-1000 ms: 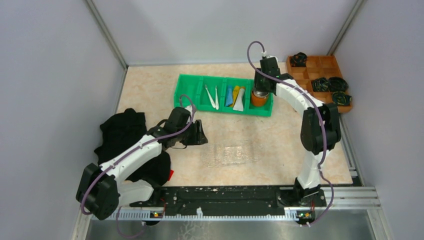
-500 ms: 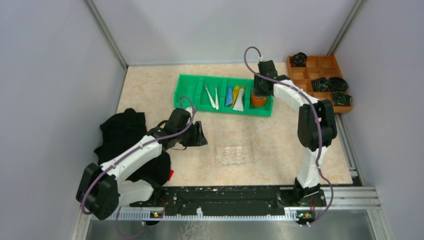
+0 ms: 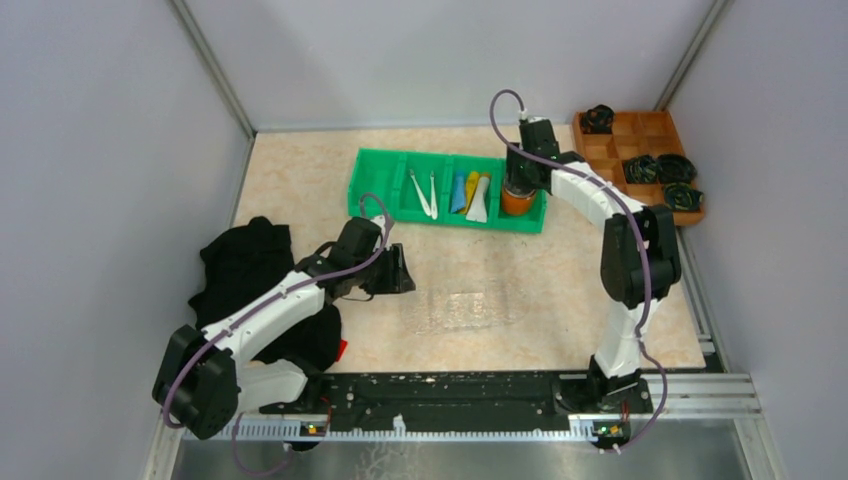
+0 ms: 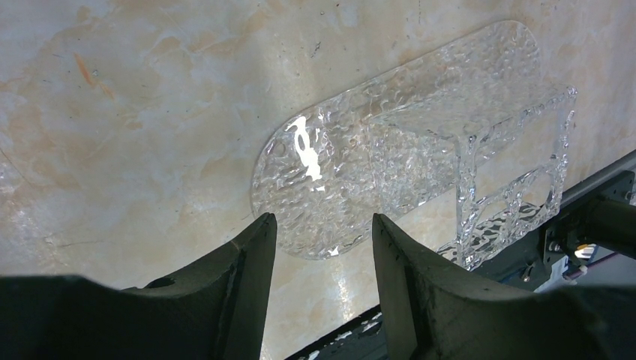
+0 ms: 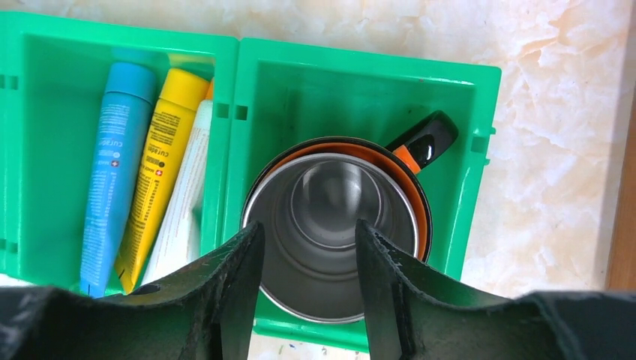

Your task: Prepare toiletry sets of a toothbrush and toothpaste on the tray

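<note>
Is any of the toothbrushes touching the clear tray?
Apart. The top view shows both toothbrushes lying in the green bin, and the tray on the table nearer the arms, with bare table between.

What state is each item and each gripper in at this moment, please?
tray: flat on the table, empty.
toothbrushes: two, lying together in one compartment of the green bin.
toothpaste tubes: three, lying in the next compartment.
mug: upright, empty, in the bin's end compartment.
left gripper: open, empty, at the tray's end.
right gripper: open, empty, over the mug.
</note>
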Tool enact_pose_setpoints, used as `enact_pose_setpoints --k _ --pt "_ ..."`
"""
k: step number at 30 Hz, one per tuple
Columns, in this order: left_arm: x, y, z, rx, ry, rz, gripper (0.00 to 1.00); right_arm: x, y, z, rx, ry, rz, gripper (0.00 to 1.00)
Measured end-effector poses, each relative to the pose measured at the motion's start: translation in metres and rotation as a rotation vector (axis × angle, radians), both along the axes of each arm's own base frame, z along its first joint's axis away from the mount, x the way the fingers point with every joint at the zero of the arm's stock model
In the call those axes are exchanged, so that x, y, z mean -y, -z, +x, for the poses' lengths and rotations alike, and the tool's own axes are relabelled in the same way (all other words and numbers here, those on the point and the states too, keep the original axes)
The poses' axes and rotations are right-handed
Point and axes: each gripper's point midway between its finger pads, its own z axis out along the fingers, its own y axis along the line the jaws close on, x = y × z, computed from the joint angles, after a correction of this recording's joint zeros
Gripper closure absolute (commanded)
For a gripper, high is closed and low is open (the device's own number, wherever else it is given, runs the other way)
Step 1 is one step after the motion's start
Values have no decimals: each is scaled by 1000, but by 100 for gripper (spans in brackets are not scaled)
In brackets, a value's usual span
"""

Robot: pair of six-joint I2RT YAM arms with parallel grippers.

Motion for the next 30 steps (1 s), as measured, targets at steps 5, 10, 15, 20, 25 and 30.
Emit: enact_pose_setpoints --k 5,10,15,20,25,30 --pt "0 0 0 2 0 -2 44 -4 -13 -4 32 -23 7 54" --pt "0 2 -1 -2 1 0 43 -12 -22 -5 60 -52 17 55" --pt "0 3 -1 -5 2 0 43 -20 -23 -6 65 -84 13 59" --pt "0 3 -1 -7 2 1 43 -23 -23 -7 65 -90 10 61" --pt "0 3 -1 -7 2 1 43 -21 -19 -7 57 -84 1 72" --pt "-1 5 -2 -10 2 3 44 -21 -5 -6 32 -86 -9 76"
